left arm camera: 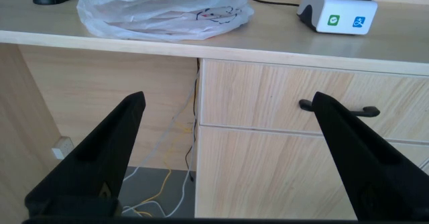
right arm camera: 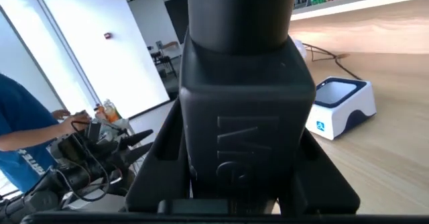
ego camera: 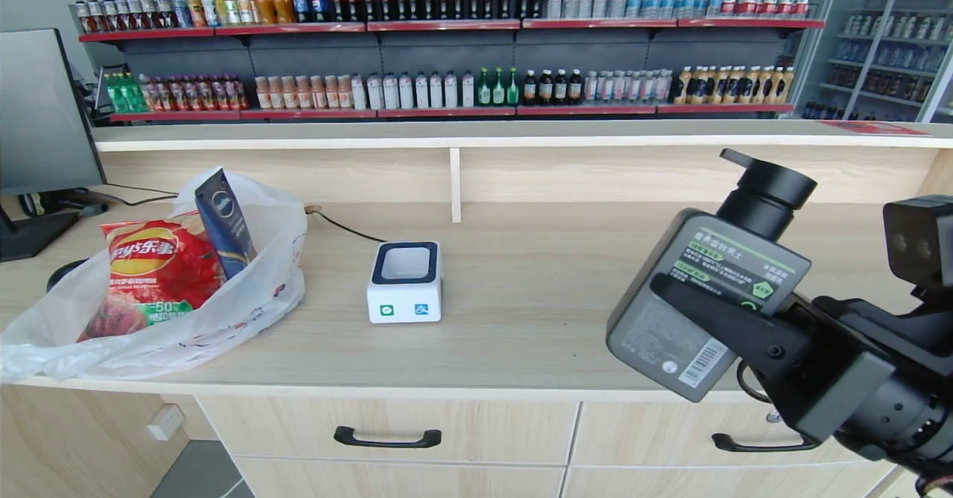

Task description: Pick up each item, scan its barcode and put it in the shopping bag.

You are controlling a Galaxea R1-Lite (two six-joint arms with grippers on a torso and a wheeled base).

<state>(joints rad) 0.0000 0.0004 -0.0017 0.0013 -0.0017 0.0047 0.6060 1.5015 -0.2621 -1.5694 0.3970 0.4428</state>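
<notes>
Bottle (ego camera: 718, 256), grey, pinched between right gripper (right arm camera: 241, 140) fingers at frame right; left gripper (left arm camera: 228, 106) fingers spread before drawers (left arm camera: 268, 90).

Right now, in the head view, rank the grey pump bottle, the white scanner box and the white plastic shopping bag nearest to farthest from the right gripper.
1. Grey pump bottle: held in the right gripper.
2. White scanner box: centre, left of the gripper.
3. White plastic shopping bag: far left.
</notes>
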